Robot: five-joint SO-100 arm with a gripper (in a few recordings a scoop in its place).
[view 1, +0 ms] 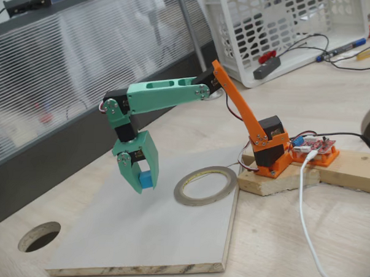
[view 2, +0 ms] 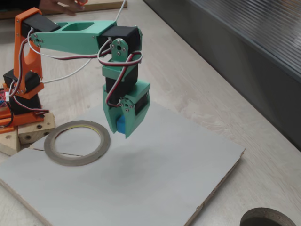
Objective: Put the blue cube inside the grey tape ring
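My teal gripper (view 1: 142, 181) (view 2: 121, 128) hangs above the pale board, shut on the blue cube (view 1: 146, 180) (view 2: 121, 125), which shows between its fingers in both fixed views. The cube is lifted clear of the board. The grey tape ring (view 1: 205, 185) (view 2: 77, 142) lies flat on the board near my orange base, beside the gripper and apart from it, with its opening bare.
The pale board (view 1: 138, 234) (view 2: 150, 179) rests on a wooden table. A round dark cut-out hole (view 1: 39, 236) (view 2: 268, 219) sits in the table off the board. My orange base (view 1: 271, 156) stands on wood blocks. A white basket (view 1: 282, 26) and cables lie behind it.
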